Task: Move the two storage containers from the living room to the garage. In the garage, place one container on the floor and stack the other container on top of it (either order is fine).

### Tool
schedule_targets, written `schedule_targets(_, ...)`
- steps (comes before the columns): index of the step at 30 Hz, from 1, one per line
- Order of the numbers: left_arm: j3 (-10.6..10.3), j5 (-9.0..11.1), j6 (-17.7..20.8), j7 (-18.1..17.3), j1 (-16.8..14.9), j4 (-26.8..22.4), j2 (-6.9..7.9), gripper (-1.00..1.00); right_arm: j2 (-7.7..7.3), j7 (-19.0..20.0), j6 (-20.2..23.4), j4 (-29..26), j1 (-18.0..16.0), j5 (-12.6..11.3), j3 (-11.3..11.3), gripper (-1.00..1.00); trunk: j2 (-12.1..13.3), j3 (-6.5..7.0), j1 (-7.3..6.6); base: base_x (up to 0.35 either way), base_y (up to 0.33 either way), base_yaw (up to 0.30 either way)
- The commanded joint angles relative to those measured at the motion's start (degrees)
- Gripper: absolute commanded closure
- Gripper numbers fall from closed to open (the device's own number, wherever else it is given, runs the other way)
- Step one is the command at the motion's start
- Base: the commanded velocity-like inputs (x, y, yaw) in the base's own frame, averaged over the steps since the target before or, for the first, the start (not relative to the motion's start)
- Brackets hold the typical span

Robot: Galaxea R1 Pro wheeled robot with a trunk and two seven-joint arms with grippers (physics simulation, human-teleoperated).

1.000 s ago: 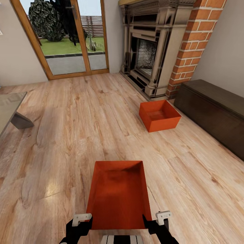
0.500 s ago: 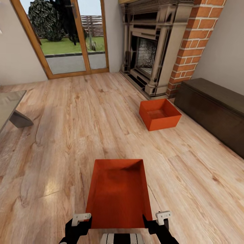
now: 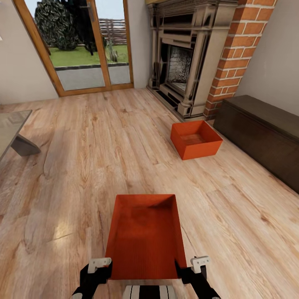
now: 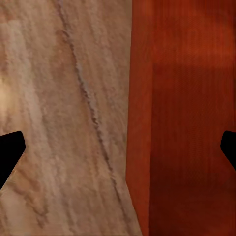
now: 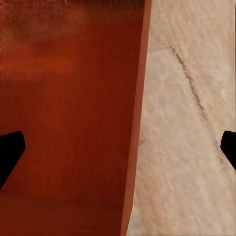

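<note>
One orange-red storage container (image 3: 145, 236) lies on the light wood plank floor right in front of me in the living room. My left gripper (image 3: 98, 270) is at its near left corner and my right gripper (image 3: 196, 269) at its near right corner. In the left wrist view, the left gripper (image 4: 118, 152) is open, its jaws wide apart on either side of the container's side wall (image 4: 140, 147). The right gripper (image 5: 118, 152) is open too, straddling the opposite wall (image 5: 135, 147). The second storage container (image 3: 195, 139) sits farther off to the right, near the fireplace.
A long dark brown bench (image 3: 265, 133) runs along the right wall. The ornate fireplace (image 3: 187, 58) and red brick chimney (image 3: 238, 50) stand behind the far container. Wood-framed glass doors (image 3: 83, 45) are at the back left, and a low table edge (image 3: 12, 133) juts in at the left.
The whole picture has crept slightly, so the camera moved a little. Both grippers stay open at the near container's corners, and the containers have not moved.
</note>
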Motion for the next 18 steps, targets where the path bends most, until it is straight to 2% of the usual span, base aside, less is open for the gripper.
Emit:
schedule_targets(1, -0.2, 0.3, 0.2, 0.4, 0.0, -0.6, 0.02, -1.00, 0.01, 0.2, -0.2, -0.1, -0.1, 0.0, -0.1, -1.00, 0.0, -0.04, -0.01, 0.000, 0.000, 0.000)
schedule_targets(6, -0.1, 0.1, 0.2, 0.3, -0.2, -2.2, 0.07, -1.00, 0.01, 0.2, -0.2, -0.7, -0.1, -0.1, -0.1, -1.00, 0.0, -0.04, -0.01, 0.000, 0.000, 0.000)
schedule_targets(16, 0.2, 0.1, 0.1, 0.3, -0.2, -2.0, 0.15, -1.00, 0.01, 0.3, -0.1, -0.5, -0.1, -0.5, 0.0, -1.00, 0.0, -0.04, -0.01, 0.000, 0.000, 0.000)
schedule_targets(18, 0.2, 0.1, 0.1, 0.3, -0.2, -0.3, 0.53, -1.00, 0.01, 0.4, -0.1, -0.3, -0.1, -0.6, 0.1, -1.00, 0.0, -0.04, -0.01, 0.000, 0.000, 0.000)
